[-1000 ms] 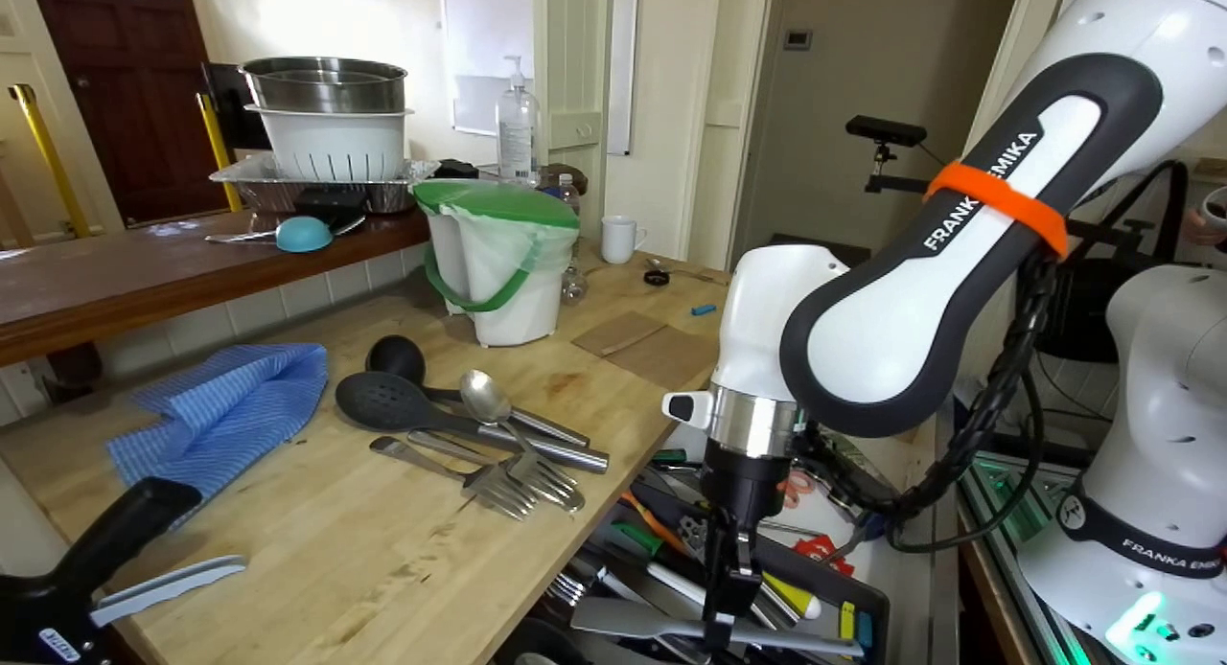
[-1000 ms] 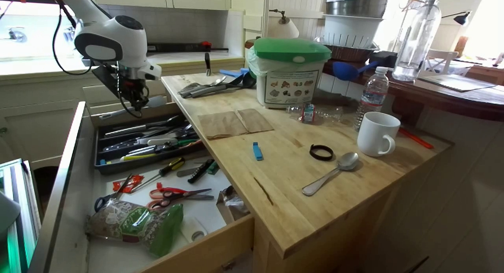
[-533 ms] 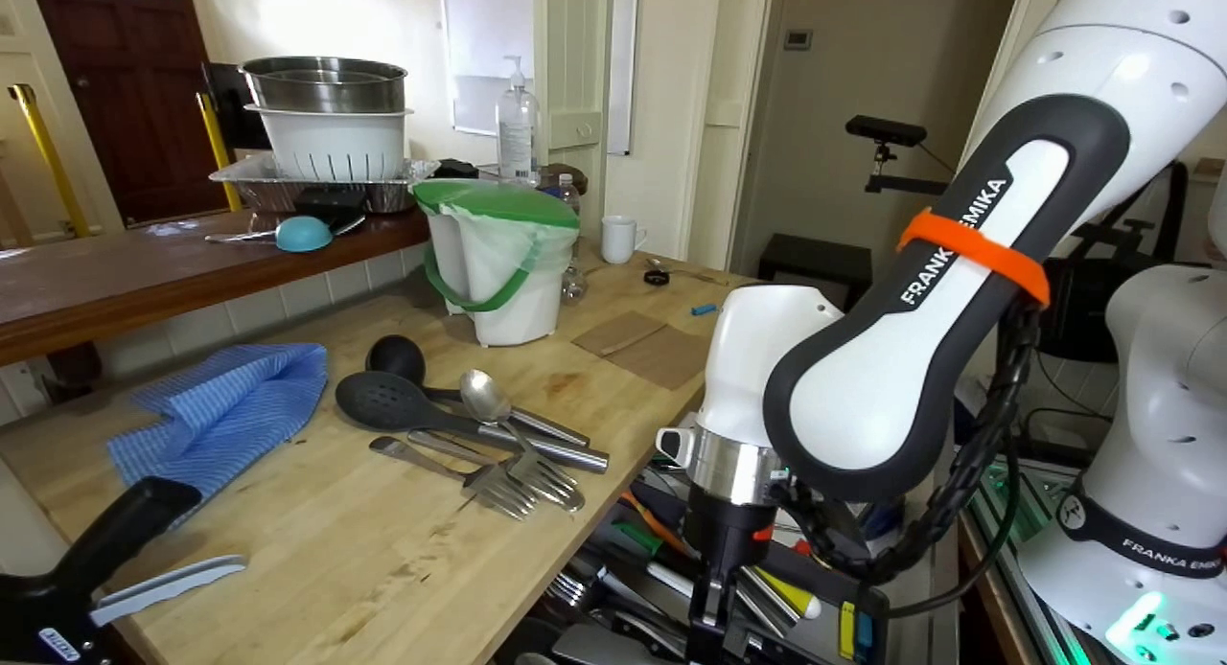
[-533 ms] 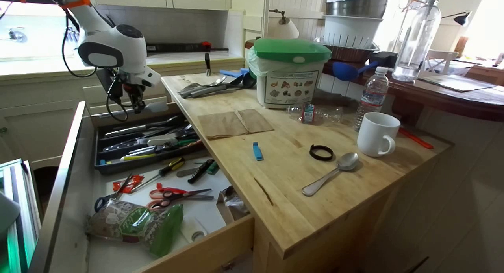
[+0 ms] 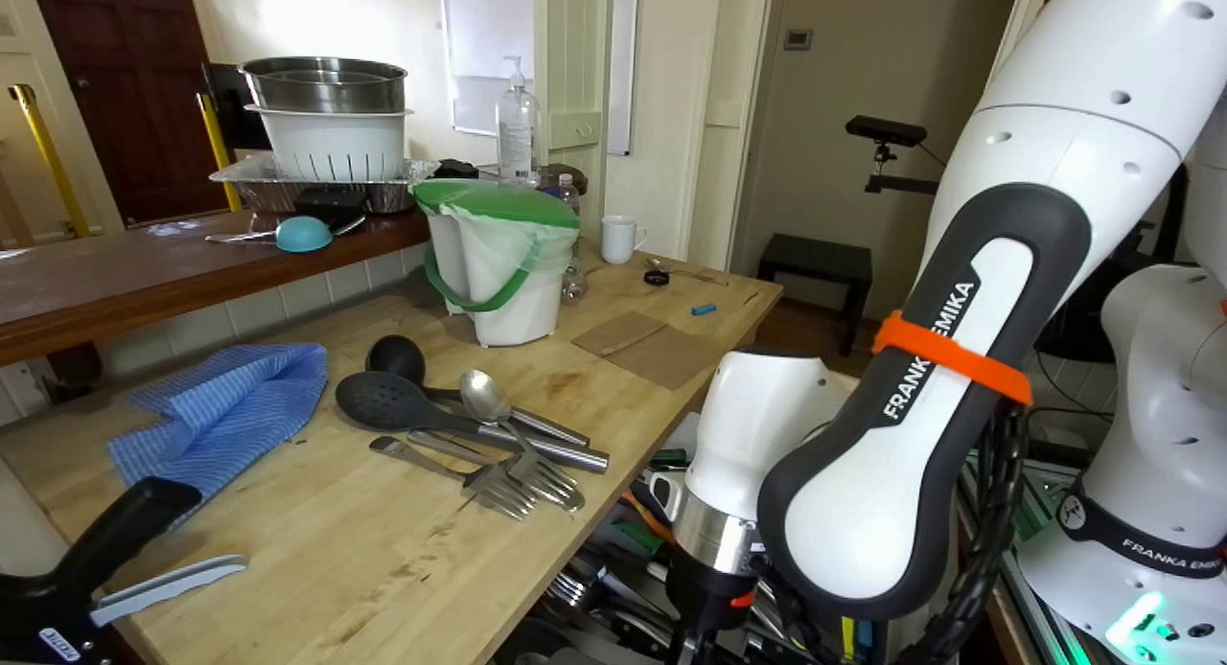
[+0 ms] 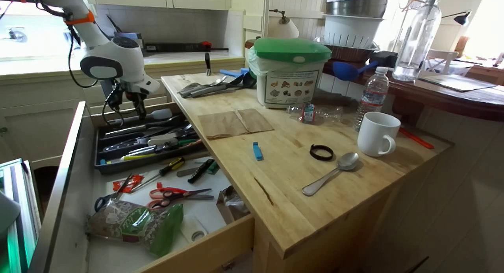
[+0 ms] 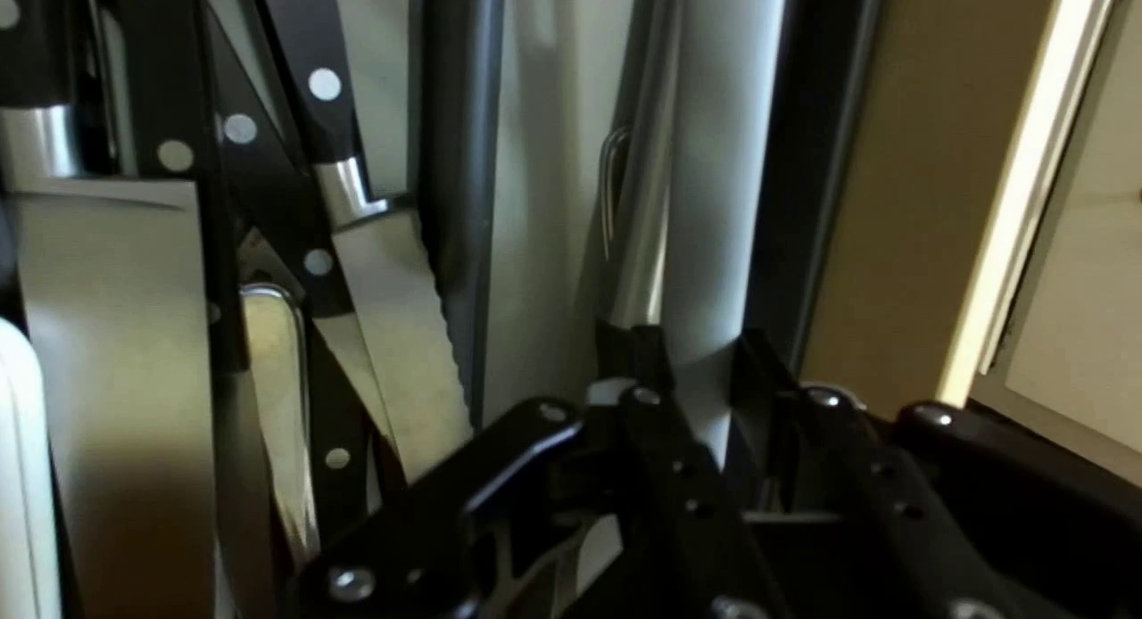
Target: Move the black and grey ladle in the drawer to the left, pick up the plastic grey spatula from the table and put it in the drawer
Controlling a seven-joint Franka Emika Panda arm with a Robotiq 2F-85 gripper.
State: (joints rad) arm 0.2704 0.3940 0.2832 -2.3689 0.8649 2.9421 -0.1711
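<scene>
Down in the drawer (image 6: 208, 241), my fingers (image 7: 658, 378) are clamped on the spatula (image 7: 718, 200), one against each side of its grey handle, its head pointing towards the counter (image 5: 316, 531); whether it hangs just above the tray (image 6: 126, 165) or touches it I cannot tell. Just beside its handle lies a black-and-grey utensil (image 6: 128, 130). Lettering on my arm (image 5: 853, 521) reads FRANK and EMIKA, an orange strap (image 5: 954, 360) covering what lies between, and the dark band (image 5: 1145, 550) on the white base (image 5: 1160, 435) says FRANKA, its second word running out of view. On the bucket (image 6: 289, 74), a label shows rows of food pictures with print too small to make out, and the red and blue label of the water bottle (image 6: 373, 98) beats me too. Faint writing tops the whiteboard (image 5: 489, 33), illegible to me. Light wood makes up the counter, with a dark crack (image 6: 263, 190) near its corner and a stain by the flat brown paper (image 6: 232, 123); a white mug (image 6: 376, 133) and a spoon (image 6: 322, 181) sit well apart from my fingers. Behind runs a dark wooden ledge (image 5: 144, 274), then a red-brown door (image 5: 125, 100), while white cabinets (image 6: 43, 127) stand beyond the drawer.
</scene>
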